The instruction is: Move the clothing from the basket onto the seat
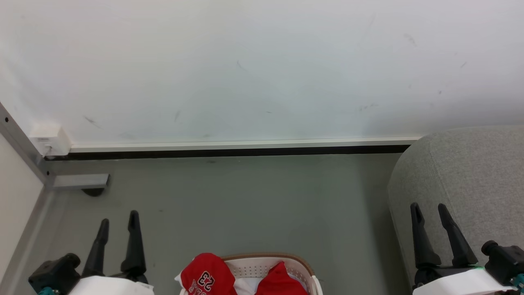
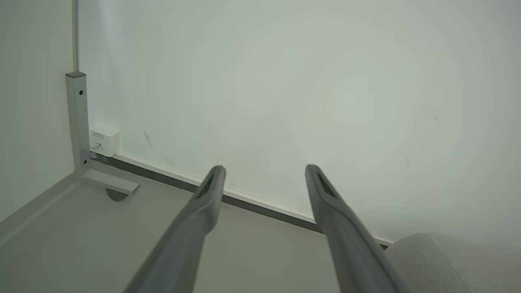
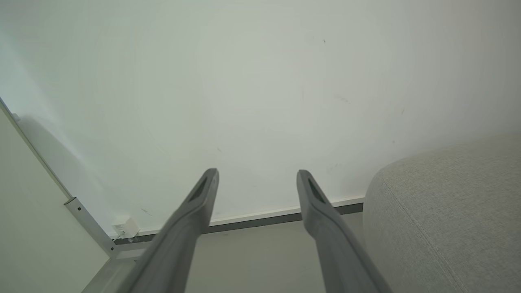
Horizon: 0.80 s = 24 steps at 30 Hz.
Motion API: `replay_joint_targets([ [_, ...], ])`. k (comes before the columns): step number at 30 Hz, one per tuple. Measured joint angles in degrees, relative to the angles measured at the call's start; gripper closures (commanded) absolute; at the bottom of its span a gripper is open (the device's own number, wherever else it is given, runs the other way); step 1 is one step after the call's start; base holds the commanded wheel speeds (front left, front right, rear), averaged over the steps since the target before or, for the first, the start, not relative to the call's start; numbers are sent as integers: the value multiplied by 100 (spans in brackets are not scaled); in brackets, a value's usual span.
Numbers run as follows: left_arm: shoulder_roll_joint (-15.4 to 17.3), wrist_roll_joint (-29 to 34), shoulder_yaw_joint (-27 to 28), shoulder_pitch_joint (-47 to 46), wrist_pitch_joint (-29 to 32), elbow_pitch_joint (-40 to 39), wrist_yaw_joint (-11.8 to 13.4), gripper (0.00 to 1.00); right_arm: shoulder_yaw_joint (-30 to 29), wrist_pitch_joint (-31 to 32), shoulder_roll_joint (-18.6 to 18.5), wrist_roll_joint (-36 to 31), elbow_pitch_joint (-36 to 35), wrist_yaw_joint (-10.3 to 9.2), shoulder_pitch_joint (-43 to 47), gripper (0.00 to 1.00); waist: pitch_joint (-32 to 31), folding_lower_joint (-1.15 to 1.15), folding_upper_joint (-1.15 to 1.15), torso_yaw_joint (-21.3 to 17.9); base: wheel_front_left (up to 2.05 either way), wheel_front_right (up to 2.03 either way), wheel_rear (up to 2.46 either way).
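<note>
The clothing (image 1: 204,276) is lying bunched in the basket (image 1: 266,259), left of the seat (image 1: 470,176). The left gripper (image 1: 118,217) and right gripper (image 1: 428,205) are standing wide, holding nothing. The fabric is looking light, limp and slippery — pinching the raised red fold seems soundest.

Left tool (image 1: 118,217) and right tool (image 1: 428,205): long tapered black fingers (image 1: 134,241), white forearm shells (image 1: 458,283).

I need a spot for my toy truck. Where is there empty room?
The grey floor is bare between the basket and the baseboard, from the metal bracket across to the seat. The seat's top is bare too. The basket is crowded, heaped with the clothing.
</note>
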Motion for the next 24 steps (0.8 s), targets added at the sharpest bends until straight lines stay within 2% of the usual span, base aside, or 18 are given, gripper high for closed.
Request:
replay_joint_targets([
  [24, 83, 1183, -153, 71, -322, -71, 153, 0, 140, -314, 10, -1183, 36, 0, -6, 0, -10, 0, 0, -93, 0, 0, 0],
])
